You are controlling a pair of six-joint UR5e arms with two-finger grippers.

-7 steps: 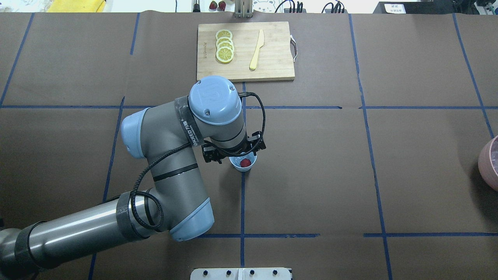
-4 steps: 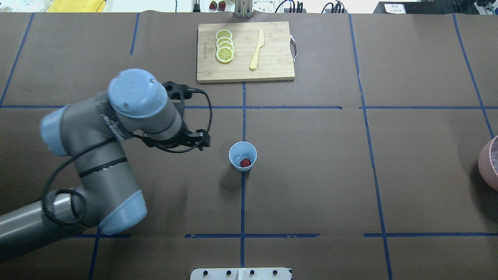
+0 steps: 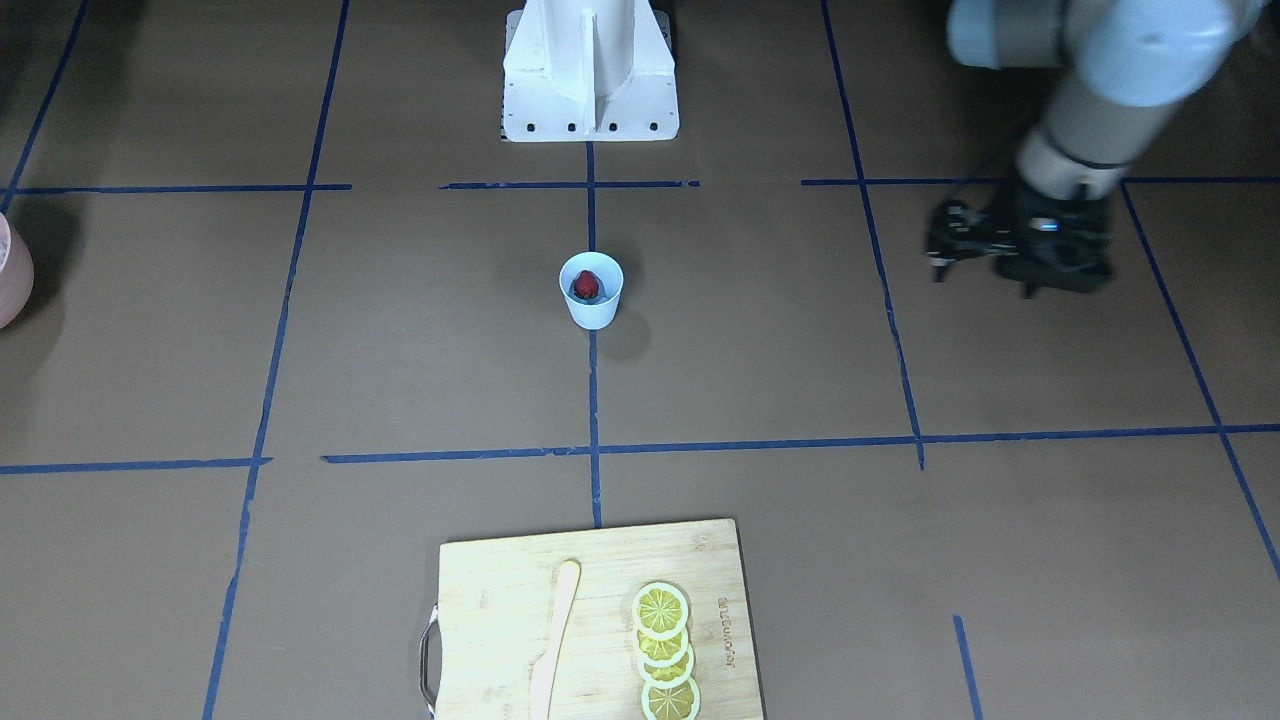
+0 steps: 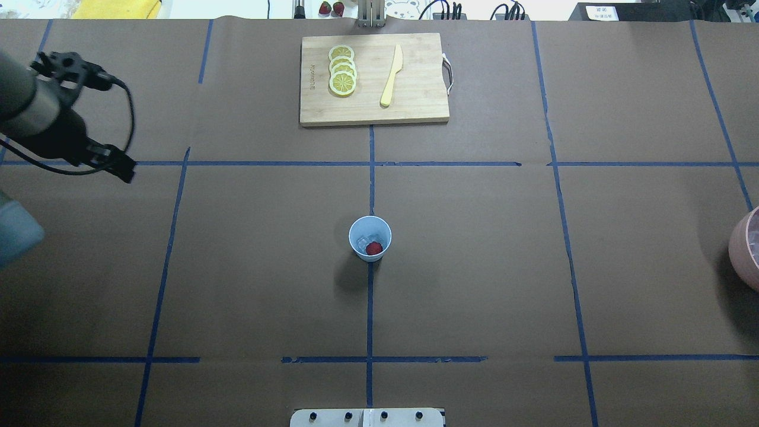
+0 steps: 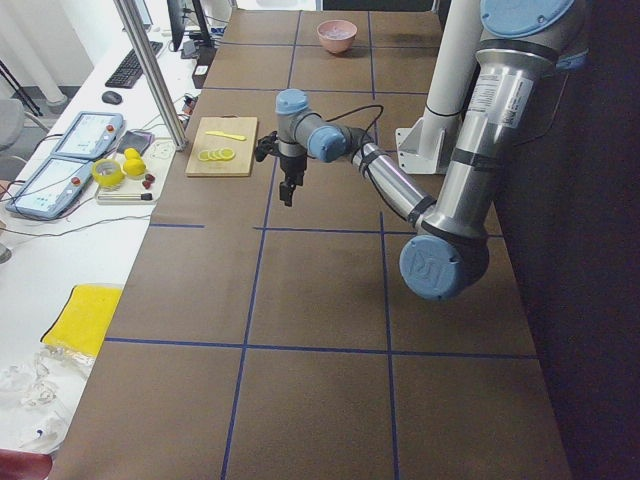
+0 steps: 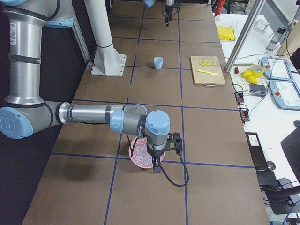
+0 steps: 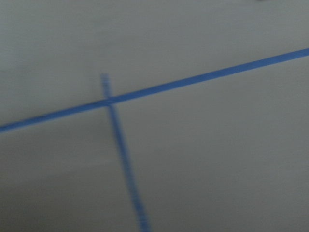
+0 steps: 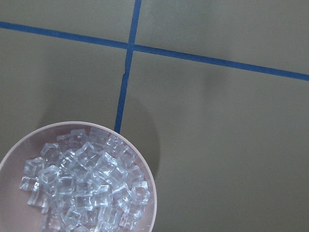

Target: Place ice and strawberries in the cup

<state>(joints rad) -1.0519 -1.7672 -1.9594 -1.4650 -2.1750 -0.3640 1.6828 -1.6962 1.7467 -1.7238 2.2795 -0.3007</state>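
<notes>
The pale blue cup (image 4: 359,228) stands upright at the table's middle; it also shows in the front view (image 3: 592,310) and the right-side view (image 6: 159,63). Inside it lie a dark-red strawberry (image 4: 373,248) and a faint ice lump (image 4: 361,241). My left gripper (image 4: 95,160) hangs open and empty over bare table far to the cup's left, and shows in the front view (image 3: 1020,262). My right gripper (image 6: 157,165) hovers by the pink bowl (image 8: 150,193) full of ice cubes (image 8: 82,188). Its fingers show in the right-side view, and they are open.
A wooden cutting board (image 4: 421,71) at the far middle carries lemon slices (image 4: 343,74) and a yellow knife (image 4: 391,77). The pink bowl (image 4: 741,243) sits at the table's right edge. Two spare strawberries (image 4: 331,8) lie beyond the far edge.
My left arm has swung from directly above the cup to the far left of the table. The cup with the strawberry now stands uncovered and has not moved.
</notes>
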